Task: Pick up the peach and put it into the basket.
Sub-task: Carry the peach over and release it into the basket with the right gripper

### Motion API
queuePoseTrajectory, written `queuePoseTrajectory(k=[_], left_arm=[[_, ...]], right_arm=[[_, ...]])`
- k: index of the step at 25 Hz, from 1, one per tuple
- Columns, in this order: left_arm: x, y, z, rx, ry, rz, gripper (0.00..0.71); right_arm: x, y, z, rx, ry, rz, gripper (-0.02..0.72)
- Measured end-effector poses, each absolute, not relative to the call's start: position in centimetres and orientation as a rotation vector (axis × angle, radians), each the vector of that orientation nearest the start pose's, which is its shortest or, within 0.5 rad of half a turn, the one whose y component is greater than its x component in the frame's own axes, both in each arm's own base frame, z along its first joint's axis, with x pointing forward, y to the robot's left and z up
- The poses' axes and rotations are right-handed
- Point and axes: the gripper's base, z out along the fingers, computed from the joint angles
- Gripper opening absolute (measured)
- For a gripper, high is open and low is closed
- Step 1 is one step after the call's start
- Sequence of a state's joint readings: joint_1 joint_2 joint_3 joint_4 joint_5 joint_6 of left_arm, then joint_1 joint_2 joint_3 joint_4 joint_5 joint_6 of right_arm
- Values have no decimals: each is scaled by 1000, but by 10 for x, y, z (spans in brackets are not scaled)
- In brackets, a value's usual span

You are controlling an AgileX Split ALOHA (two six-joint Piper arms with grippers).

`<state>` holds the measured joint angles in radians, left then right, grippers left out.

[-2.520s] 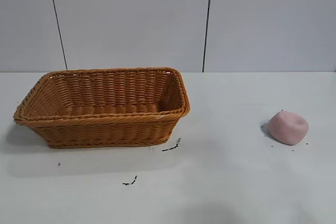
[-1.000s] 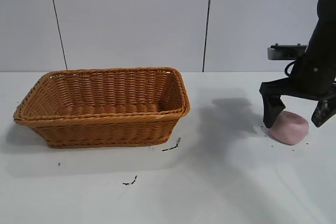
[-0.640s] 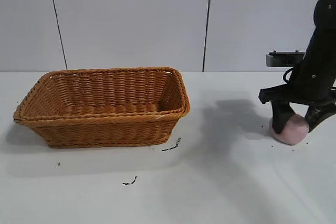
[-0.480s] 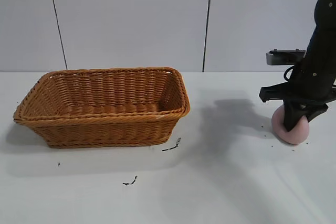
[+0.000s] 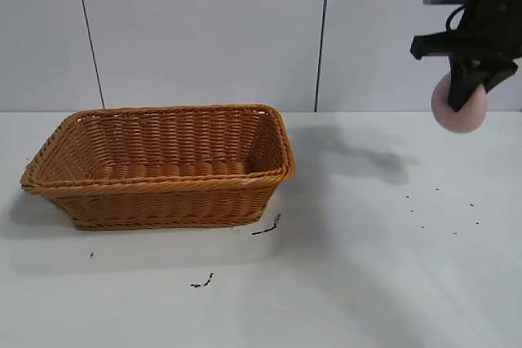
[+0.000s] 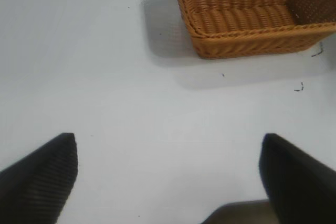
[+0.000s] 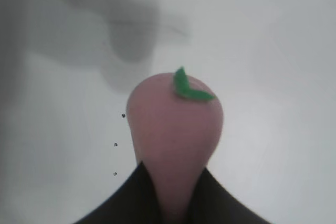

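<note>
While our right jaws (image 5: 466, 91) pinch the peach (image 5: 459, 107) high above the worktop (image 5: 367, 266), far right of the basket (image 5: 163, 165), it could squeeze out mid-carry.

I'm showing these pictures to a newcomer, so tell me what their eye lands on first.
First, the pink peach hanging high in the air at the right, pinched in the right gripper, with a small green leaf visible in the right wrist view. Next, the big orange-brown wicker basket standing on the white table at the left, nothing in it. The left gripper is open above bare table, away from the basket.
</note>
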<state>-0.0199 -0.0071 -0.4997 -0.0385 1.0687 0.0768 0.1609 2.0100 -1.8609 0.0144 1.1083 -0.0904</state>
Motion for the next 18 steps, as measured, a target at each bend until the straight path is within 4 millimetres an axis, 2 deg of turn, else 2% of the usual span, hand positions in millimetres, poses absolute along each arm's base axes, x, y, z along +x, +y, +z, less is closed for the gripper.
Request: queuePoseTrajectory(k=[5, 9, 14, 18], left_arm=[[-6, -3, 277, 101, 2042, -11, 692], [-6, -3, 277, 101, 2042, -11, 692], [-6, -3, 277, 101, 2042, -11, 692], [-6, -3, 277, 101, 2042, -11, 692]], right_arm=[[434, 130, 311, -492, 2597, 88, 25], [432, 183, 311, -627, 2534, 131, 25], [423, 250, 281, -801, 2523, 178, 25], [416, 286, 244, -901, 2540, 192, 25]])
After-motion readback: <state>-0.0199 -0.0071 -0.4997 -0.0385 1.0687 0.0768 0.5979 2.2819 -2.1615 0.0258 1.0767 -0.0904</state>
